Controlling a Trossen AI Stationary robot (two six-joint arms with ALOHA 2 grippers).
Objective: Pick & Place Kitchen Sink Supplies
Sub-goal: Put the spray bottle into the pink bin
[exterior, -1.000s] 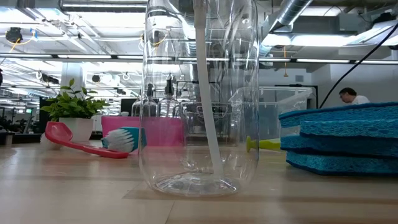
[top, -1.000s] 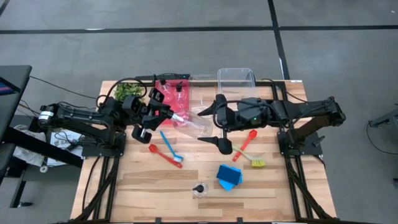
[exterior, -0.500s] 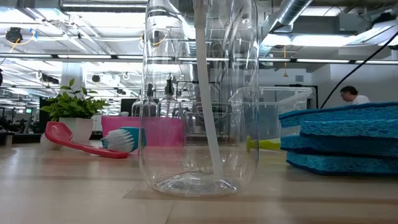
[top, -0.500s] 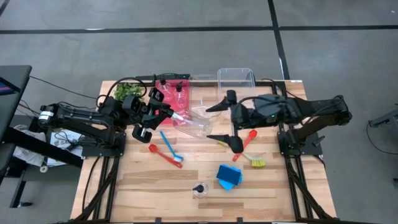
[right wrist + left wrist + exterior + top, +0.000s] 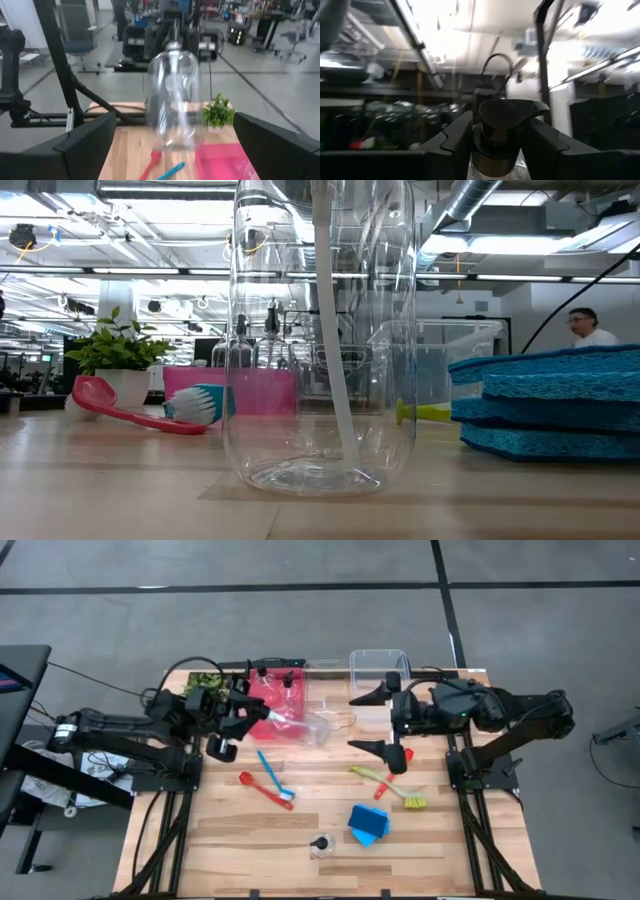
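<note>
High view first: my left gripper (image 5: 262, 714) is clamped on the neck of a clear pump bottle (image 5: 305, 726), just under its black cap, and carries it lying on its side in the air beside the red bin (image 5: 295, 700) at the tabletop's (image 5: 230, 840) back edge. My left wrist view shows the same hold, with my two dark fingers (image 5: 457, 137) pressed on either side of the black pump head (image 5: 507, 117).

My right gripper (image 5: 385, 722) hangs over the back right part of the tabletop, beside the clear bin (image 5: 378, 662), with its fingers spread wide and nothing between them. It points toward the held bottle, which shows in its wrist view floating above the wood between my parted fingers (image 5: 85, 145), well short of them.

Two more bottles (image 5: 287, 683) with black caps stand inside the red bin, and a leafy plant (image 5: 205, 686) sits at the back left corner next to it. A fourth clear bottle (image 5: 321, 845) stands upright near the front edge, close before the low camera. Blue sponges (image 5: 368, 823) lie stacked just beside it, toward the right. A red-handled utensil (image 5: 258, 786) and a blue-handled brush (image 5: 272, 774) lie in a V left of the middle of the tabletop. A yellow-green brush (image 5: 385, 786) and a red utensil (image 5: 398, 766) lie crossed below my right gripper. In the low view a person (image 5: 590, 328) shows far back in the room.
</note>
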